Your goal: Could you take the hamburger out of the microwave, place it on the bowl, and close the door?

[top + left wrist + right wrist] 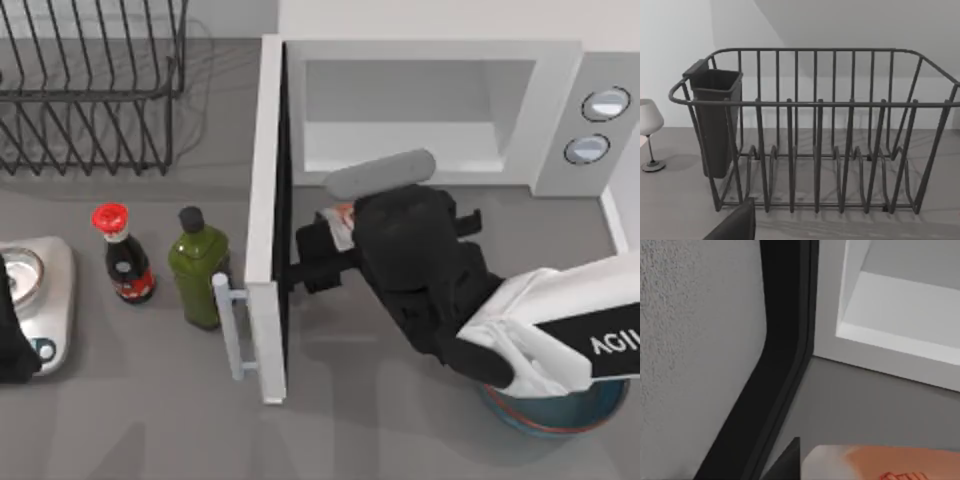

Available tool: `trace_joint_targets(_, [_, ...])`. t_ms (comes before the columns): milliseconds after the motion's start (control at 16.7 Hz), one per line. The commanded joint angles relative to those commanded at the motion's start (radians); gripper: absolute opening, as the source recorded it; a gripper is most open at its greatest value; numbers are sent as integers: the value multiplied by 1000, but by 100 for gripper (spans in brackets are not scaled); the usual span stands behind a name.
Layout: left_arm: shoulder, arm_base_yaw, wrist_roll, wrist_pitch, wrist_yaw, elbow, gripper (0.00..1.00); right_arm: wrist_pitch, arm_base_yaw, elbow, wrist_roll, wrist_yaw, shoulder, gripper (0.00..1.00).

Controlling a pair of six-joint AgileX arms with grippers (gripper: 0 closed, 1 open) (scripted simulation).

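The bowl (560, 415) sits at the near right edge of the surface (400, 400), largely covered by my right arm reaching over it. From there the arm extends toward the microwave (430, 110), and the right end effector (335, 235) hangs just in front of the open cavity, beside the dark inner face of the door (268, 220), which stands swung wide open. The hamburger (343, 216) shows as a small pale and orange patch at the tip of that end effector, outside the cavity; in the right wrist view its white and orange top (880, 462) lies close beside a dark finger (787, 460), but whether the fingers pinch it I cannot tell. My left arm rests parked at the left edge near the silver scale (45, 300).
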Motion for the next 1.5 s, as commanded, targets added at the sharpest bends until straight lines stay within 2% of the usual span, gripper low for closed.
trace_joint_targets(300, [0, 0, 0, 0, 0, 0, 100, -136, 1, 30, 0, -1, -104, 0])
trace_joint_targets(600, [0, 0, 0, 0, 0, 0, 100, -138, 0, 28, 2, -2, -103, 0])
trace_joint_targets(780, [0, 0, 0, 0, 0, 0, 100, -143, -21, 29, -60, -60, -104, 0])
trace_joint_targets(900, [0, 0, 0, 0, 0, 0, 100, -157, -54, 31, -154, -150, -104, 0])
trace_joint_targets(1080, [0, 0, 0, 0, 0, 0, 100, -214, -129, 33, -374, -350, -104, 0])
trace_joint_targets(1260, [0, 0, 0, 0, 0, 0, 100, -316, -235, 33, -681, -601, -100, 0])
trace_joint_targets(1500, [0, 0, 0, 0, 0, 0, 100, -529, -414, 26, -1170, -952, -88, 0])
